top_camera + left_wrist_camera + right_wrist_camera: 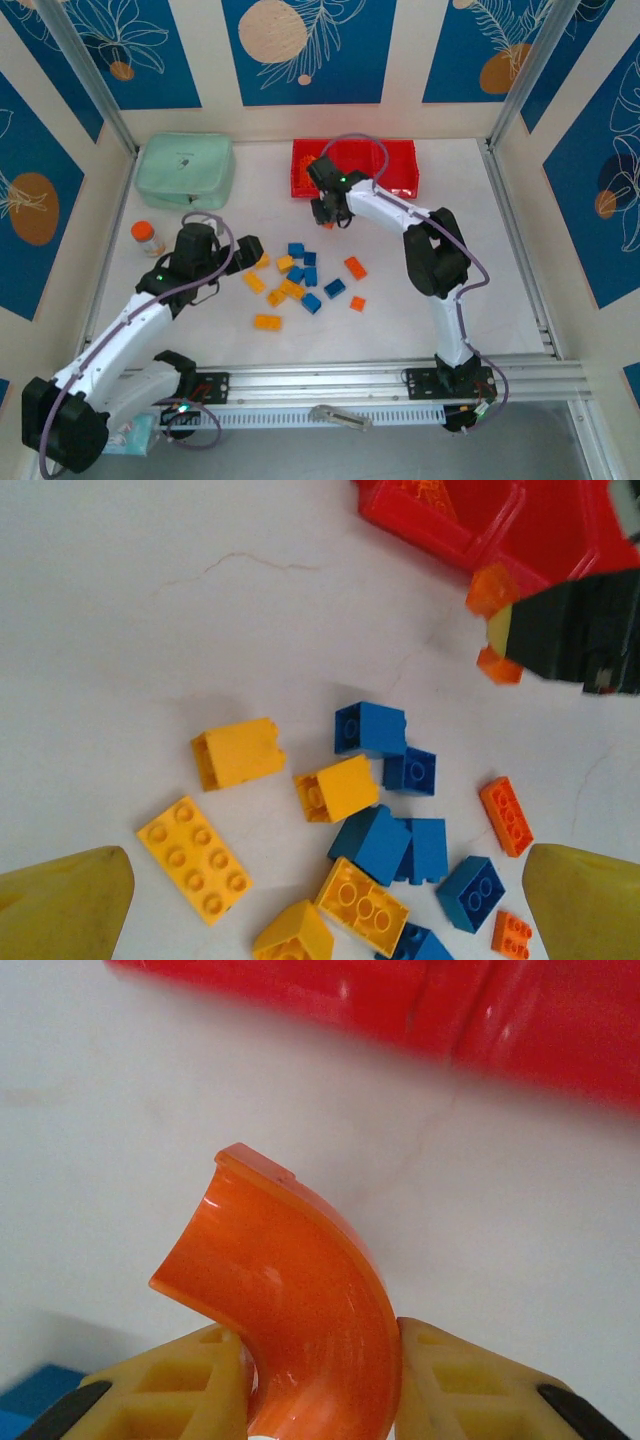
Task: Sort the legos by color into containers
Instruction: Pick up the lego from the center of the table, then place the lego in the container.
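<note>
An orange curved lego (300, 1300) is pinched between the yellow fingers of my right gripper (320, 1385), which is shut on it just above the white table. That gripper (328, 215) hangs a little in front of the left end of the red containers (400, 165), whose red wall (450, 1010) runs across the top of the right wrist view. Several loose yellow (195, 857), blue (372, 728) and orange (506, 815) legos lie scattered on the table (300, 280). My left gripper (330, 920) is open above this pile, at its left side (252, 250), holding nothing.
A mint green pouch (186, 170) lies at the back left beside the containers. A small orange-capped bottle (148, 238) stands at the left, near the left arm. Metal frame rails run along the table's sides and its near edge (400, 375).
</note>
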Controlling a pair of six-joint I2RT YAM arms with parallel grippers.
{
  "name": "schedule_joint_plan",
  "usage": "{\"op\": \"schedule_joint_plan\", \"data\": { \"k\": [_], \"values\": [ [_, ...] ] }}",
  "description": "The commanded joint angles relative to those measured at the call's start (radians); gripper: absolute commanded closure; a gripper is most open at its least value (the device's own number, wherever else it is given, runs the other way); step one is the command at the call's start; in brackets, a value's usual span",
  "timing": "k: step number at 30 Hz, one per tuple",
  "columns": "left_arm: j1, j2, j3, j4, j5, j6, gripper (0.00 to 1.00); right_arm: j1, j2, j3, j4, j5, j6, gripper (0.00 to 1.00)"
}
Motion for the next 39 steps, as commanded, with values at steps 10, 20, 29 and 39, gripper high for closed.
{"op": "schedule_joint_plan", "data": {
  "k": [10, 20, 29, 39],
  "values": [
    [0.011, 0.144, 0.139, 0.073, 0.031, 0.06, 0.01, -0.067, 0.235, 0.352, 0.111, -0.001, -0.096, 0.67],
    [0.015, 0.175, 0.175, 0.083, 0.01, 0.072, 0.01, -0.097, 0.417, 0.62, 0.102, 0.036, -0.128, 0.63],
    [0.018, 0.201, 0.184, 0.103, 0.03, 0.058, 0.01, -0.096, 0.382, 0.686, 0.041, 0.0, -0.137, 0.35],
    [0.015, 0.155, 0.146, 0.107, 0.147, 0.065, 0.01, -0.076, -0.077, 0.091, 0.089, -0.121, -0.016, 0.28]
  ]
}}
